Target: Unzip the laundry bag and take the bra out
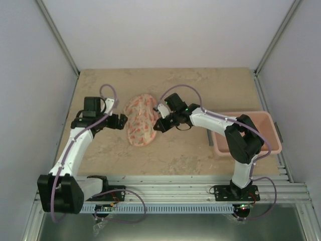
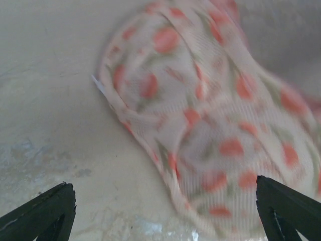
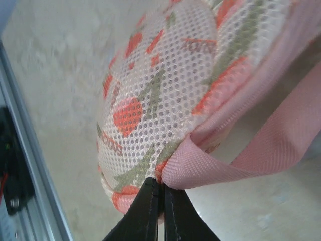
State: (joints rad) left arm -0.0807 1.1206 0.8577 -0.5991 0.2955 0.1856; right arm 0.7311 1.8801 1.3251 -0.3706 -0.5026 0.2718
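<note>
Laundry bag (image 1: pixel 140 120): is held up by its right edge near the middle of the table (image 1: pixel 200 85), between the two arms. Shows cream mesh with orange-red print and a pink rim; has some lettering in the print, too blurred to read.

Left gripper (image 1: pixel 120 121): hovers just beside the bag's left edge, fingers spread wide, holding nothing.

Right gripper (image 3: pixel 160 188): fingers pressed tight together at the bag's right rim, seemingly pinching the edge where a pink strap (image 3: pixel 261 150) joins.

Pink tub (image 1: pixel 220 145): stands well apart at the right, partly covered by the right arm.
</note>
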